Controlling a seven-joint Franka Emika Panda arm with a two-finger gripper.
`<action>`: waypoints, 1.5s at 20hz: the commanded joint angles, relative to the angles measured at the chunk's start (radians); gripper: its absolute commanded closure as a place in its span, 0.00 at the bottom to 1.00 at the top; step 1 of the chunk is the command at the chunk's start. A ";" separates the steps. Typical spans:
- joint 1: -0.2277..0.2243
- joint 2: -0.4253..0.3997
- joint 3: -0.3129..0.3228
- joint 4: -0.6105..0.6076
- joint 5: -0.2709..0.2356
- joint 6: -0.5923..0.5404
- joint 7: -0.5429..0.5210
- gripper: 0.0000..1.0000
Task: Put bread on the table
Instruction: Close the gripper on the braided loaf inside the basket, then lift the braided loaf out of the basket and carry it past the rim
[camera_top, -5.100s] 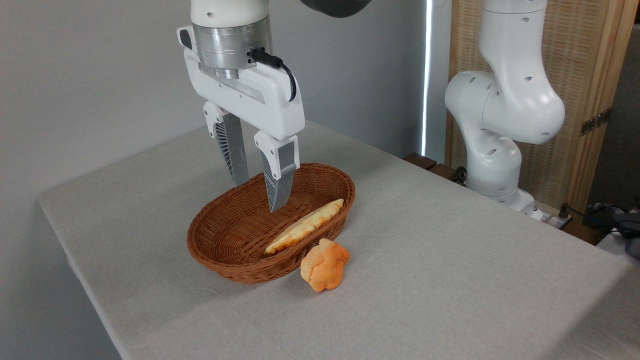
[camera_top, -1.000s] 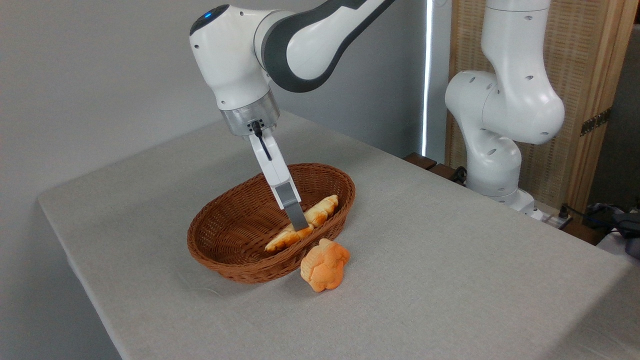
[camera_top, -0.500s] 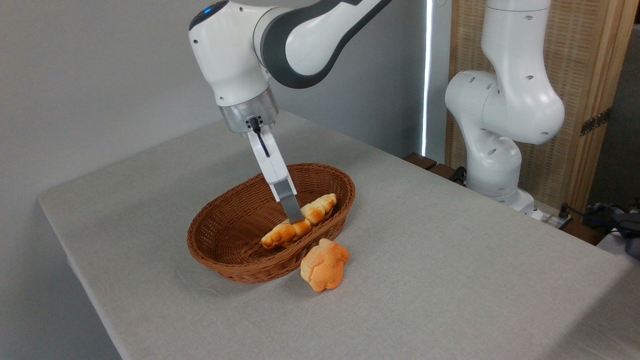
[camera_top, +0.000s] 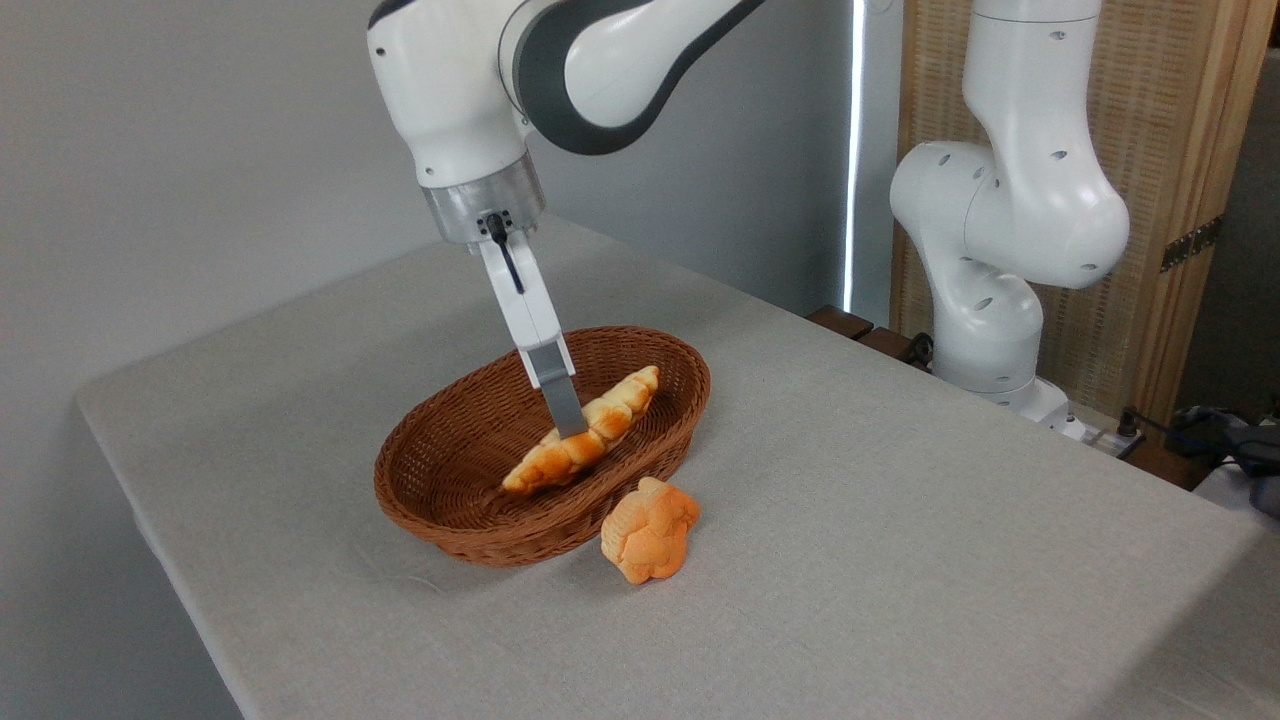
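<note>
camera view: jaws pinch the bread (camera_top: 585, 432) over the wicker basket (camera_top: 480, 525), orange bun (camera_top: 650, 529) beside its front rim.

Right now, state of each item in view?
bread: gripped near its middle, tilted, over the basket.
tool: shut on the bread.
basket: upright on the table, nothing else visible inside.
round bun: lying on the table, against the basket's front.

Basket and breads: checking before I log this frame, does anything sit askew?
Only the bread: pinched mid-length by the gripper, it tilts, left end low inside the basket. The bun sits normally outside.
</note>
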 joint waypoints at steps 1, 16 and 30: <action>0.007 -0.014 0.011 0.058 0.010 -0.052 0.005 1.00; 0.021 -0.018 0.154 0.241 0.312 -0.274 0.265 1.00; 0.023 -0.015 0.157 0.247 0.604 -0.293 0.407 0.99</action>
